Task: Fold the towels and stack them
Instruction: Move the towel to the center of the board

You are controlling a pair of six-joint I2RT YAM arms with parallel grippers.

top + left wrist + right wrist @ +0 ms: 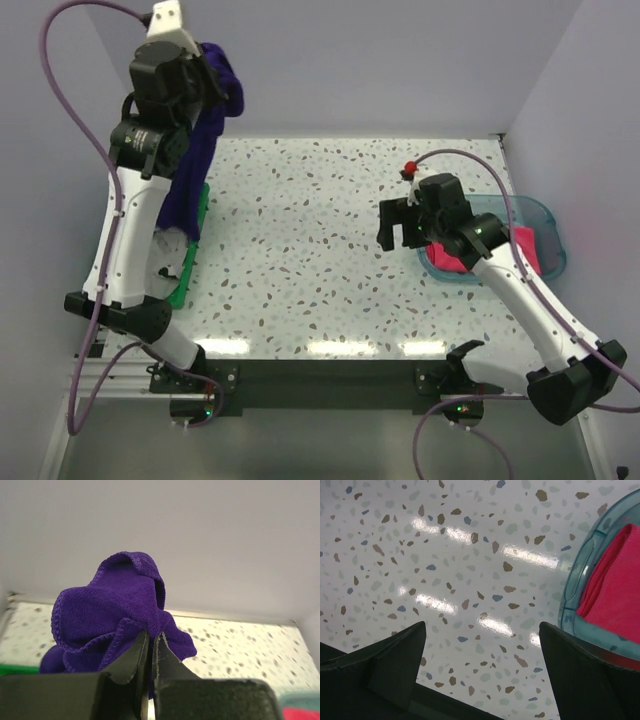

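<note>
Towel [192, 185], purple, pinched in left jaws, hangs vert.

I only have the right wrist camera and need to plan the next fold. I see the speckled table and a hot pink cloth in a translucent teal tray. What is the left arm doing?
Observer: The left gripper is raised high at the table's back left, shut on a dark purple cloth towel that hangs bunched from it.
Operator: Is the towel clear of the table?
Observer: In the top view its lower end overlaps the green plastic bin at the left edge. I cannot tell whether it touches.
</note>
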